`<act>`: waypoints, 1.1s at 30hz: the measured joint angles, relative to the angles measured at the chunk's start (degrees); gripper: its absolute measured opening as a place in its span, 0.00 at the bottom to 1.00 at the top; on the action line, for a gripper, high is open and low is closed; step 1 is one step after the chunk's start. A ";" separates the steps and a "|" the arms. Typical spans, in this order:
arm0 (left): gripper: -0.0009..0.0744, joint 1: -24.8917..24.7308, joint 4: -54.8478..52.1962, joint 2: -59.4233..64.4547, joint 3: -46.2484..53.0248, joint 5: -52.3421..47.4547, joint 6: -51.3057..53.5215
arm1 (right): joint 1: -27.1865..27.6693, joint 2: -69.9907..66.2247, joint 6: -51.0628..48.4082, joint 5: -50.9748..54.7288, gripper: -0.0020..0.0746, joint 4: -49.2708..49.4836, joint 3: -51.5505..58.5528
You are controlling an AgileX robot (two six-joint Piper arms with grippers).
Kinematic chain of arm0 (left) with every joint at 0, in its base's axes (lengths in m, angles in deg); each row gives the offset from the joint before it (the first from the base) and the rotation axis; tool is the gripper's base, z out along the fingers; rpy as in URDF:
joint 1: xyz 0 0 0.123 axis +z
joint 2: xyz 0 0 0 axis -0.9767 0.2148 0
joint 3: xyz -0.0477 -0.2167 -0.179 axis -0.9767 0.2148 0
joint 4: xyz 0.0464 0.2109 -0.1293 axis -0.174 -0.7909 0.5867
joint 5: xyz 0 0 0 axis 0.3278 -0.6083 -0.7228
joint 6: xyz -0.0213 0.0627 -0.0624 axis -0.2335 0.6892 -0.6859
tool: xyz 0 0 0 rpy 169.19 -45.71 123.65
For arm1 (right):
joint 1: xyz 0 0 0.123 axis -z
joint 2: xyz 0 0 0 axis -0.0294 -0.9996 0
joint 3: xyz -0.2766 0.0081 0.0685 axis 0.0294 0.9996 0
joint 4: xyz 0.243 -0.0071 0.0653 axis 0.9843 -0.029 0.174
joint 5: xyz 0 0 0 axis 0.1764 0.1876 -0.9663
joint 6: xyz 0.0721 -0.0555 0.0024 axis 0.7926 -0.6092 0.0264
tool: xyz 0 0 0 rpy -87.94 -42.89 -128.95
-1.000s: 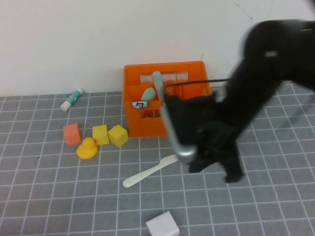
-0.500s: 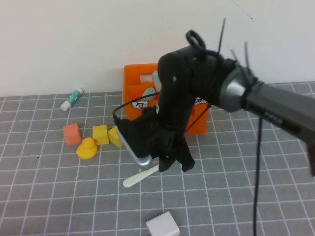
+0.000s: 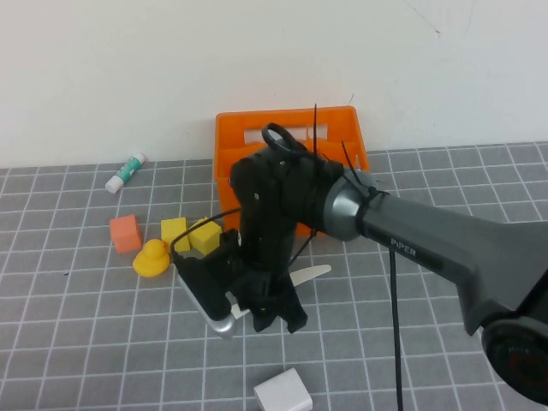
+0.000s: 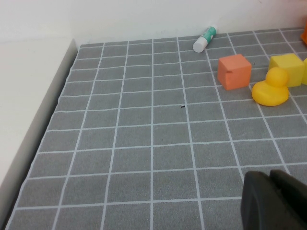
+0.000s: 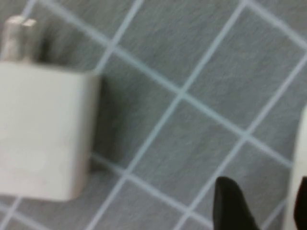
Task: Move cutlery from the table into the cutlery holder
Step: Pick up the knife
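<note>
The orange cutlery holder (image 3: 291, 130) stands at the back against the wall; my right arm hides its front and whatever stands in it. The cream-white knife (image 3: 312, 273) lies on the grid table (image 3: 445, 291) in front of it, mostly covered by the arm. My right gripper (image 3: 276, 318) is low over the knife's near part, open and holding nothing. In the right wrist view its fingertips (image 5: 231, 205) straddle the knife's edge (image 5: 298, 163). The spoon and fork are hidden. My left gripper (image 4: 268, 177) is shut and empty over bare tiles at the far left, outside the high view.
A white block (image 3: 282, 392) (image 5: 43, 129) lies near the front edge, close to my right gripper. An orange cube (image 3: 125, 233) (image 4: 234, 72), a yellow duck (image 3: 151, 259) (image 4: 271, 87) and yellow cubes (image 3: 174, 231) sit left of the crate. A white-and-green tube (image 3: 126, 172) (image 4: 205, 38) lies by the wall.
My right arm has swung left from in front of the crate and come down over the knife. The knife still lies on the table.
</note>
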 joint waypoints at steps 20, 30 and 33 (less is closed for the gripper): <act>0.01 0.00 0.00 0.00 0.00 0.00 0.00 | 0.00 -2.23 4.72 -5.33 0.52 -0.30 -1.46; 0.01 0.00 -3.04 0.00 0.00 -0.10 0.11 | 0.00 -3.97 7.95 -7.18 0.52 -0.42 -1.58; 0.01 0.00 -3.25 0.00 0.00 -0.10 0.11 | 0.00 -3.97 9.39 -7.18 0.52 -0.42 -1.58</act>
